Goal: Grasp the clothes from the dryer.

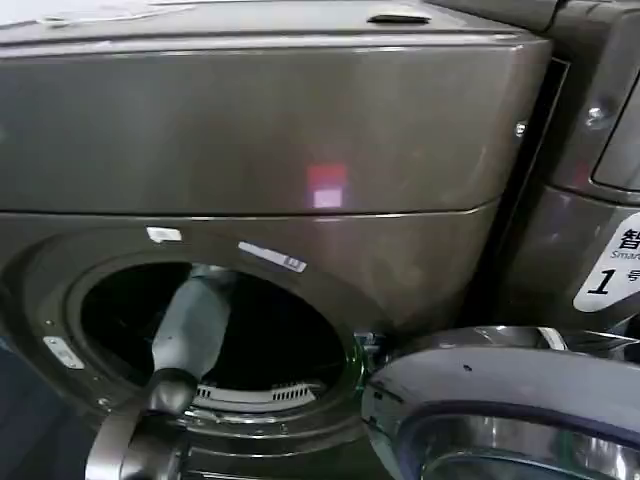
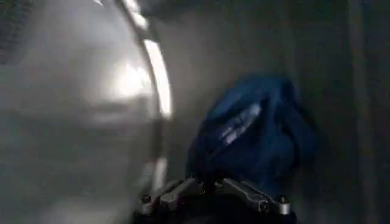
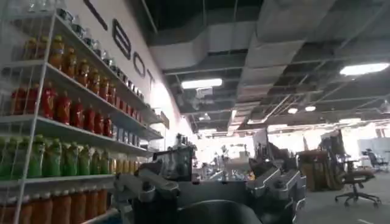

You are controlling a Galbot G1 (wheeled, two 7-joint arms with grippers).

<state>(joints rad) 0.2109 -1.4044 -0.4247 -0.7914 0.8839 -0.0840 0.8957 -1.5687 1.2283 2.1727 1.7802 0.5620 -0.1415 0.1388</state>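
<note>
The dryer (image 1: 300, 150) is a bronze-grey front-loader, and its round porthole (image 1: 250, 330) stands open. My left arm (image 1: 190, 330) reaches through it into the dark drum. Inside, in the left wrist view, the clothes (image 2: 256, 131) are a small dark blue bundle against the drum wall. My left gripper (image 2: 209, 182) is at the bundle's near edge, and its fingertips meet on the fabric. My right gripper (image 3: 213, 182) is away from the machine and faces the room, its fingers (image 3: 141, 187) spread wide with nothing between them.
The grey-rimmed glass door (image 1: 500, 400) hangs open at the lower right, close to the porthole. A white label marked "1" (image 1: 610, 270) shows at the right edge. Shelves of bottles (image 3: 61, 115) stand beside the right gripper, and the shiny drum wall (image 2: 73, 109) is close to the left gripper.
</note>
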